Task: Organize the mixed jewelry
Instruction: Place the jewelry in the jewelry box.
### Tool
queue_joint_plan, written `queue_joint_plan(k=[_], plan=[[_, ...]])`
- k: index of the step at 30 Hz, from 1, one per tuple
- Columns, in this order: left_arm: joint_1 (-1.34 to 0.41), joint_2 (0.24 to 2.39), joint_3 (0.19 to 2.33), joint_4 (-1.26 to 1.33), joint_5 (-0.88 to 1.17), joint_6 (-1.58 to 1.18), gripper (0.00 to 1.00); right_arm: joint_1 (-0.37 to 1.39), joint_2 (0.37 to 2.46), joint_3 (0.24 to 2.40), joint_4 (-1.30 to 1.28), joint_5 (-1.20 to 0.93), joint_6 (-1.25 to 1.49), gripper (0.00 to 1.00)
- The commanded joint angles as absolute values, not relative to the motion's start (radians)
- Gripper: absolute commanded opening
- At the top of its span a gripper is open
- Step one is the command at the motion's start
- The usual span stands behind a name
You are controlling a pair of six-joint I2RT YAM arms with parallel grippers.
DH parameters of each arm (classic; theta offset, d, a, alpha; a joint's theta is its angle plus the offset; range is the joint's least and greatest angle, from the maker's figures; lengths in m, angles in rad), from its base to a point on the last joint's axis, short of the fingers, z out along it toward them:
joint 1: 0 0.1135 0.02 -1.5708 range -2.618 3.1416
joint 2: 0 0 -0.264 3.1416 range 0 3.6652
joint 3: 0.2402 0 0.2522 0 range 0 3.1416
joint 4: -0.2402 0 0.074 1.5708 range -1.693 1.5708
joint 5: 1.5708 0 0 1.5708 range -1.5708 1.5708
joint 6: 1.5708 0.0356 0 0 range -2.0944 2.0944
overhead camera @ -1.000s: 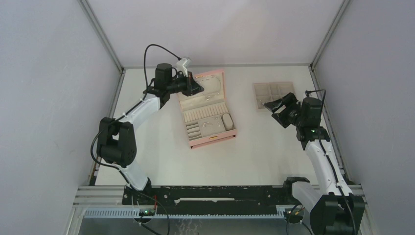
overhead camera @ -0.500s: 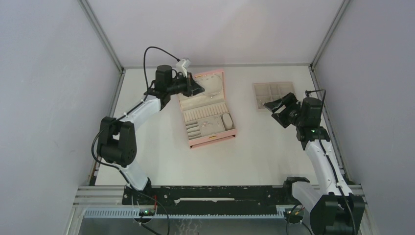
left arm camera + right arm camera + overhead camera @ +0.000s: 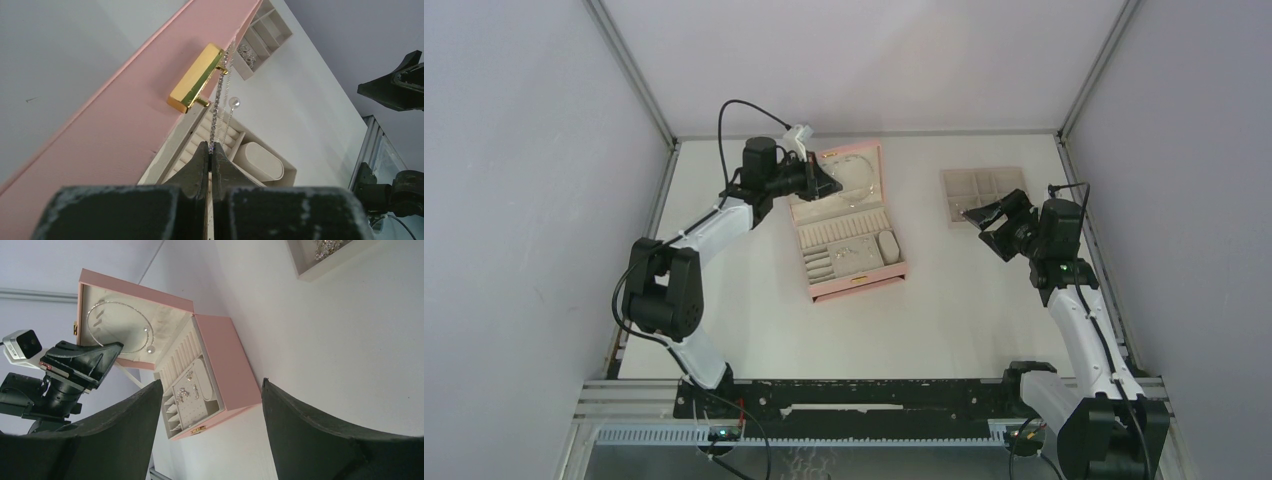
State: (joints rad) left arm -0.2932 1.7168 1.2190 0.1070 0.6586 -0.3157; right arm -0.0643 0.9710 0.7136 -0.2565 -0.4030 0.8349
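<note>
Inside the raised lid (image 3: 120, 327) of the pink box (image 3: 225, 360), the chain necklace (image 3: 215, 120) hangs in a wide loop, one strand pinched in the pressed-together left claw (image 3: 210, 150). Small silver pieces (image 3: 187, 387) sit in the box's base. Other silver bits (image 3: 327, 246) lie in the beige tray (image 3: 979, 190) on the tabletop (image 3: 944, 300), so the sorting looks roughly midway. The right claw (image 3: 990, 214) hovers spread and empty beside the tray. Only the left wrist view shows the pinch (the overhead view is too coarse), and the right wrist view shows the full loop most clearly.
</note>
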Motion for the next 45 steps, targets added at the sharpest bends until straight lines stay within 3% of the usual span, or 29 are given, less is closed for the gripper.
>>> queue_joint_plan(k=[1,22,45], plan=[[-0.287,1.705,1.230,0.133,0.657,-0.357,0.00,-0.067,0.966,0.759,-0.222,-0.410,0.821,0.81],[-0.286,1.677,1.226,0.110,0.618,-0.360,0.00,-0.066,0.957,0.758,-0.235,-0.409,0.818,0.81],[-0.271,1.665,1.328,-0.081,0.592,-0.286,0.00,-0.066,0.960,0.758,-0.237,-0.419,0.820,0.80]])
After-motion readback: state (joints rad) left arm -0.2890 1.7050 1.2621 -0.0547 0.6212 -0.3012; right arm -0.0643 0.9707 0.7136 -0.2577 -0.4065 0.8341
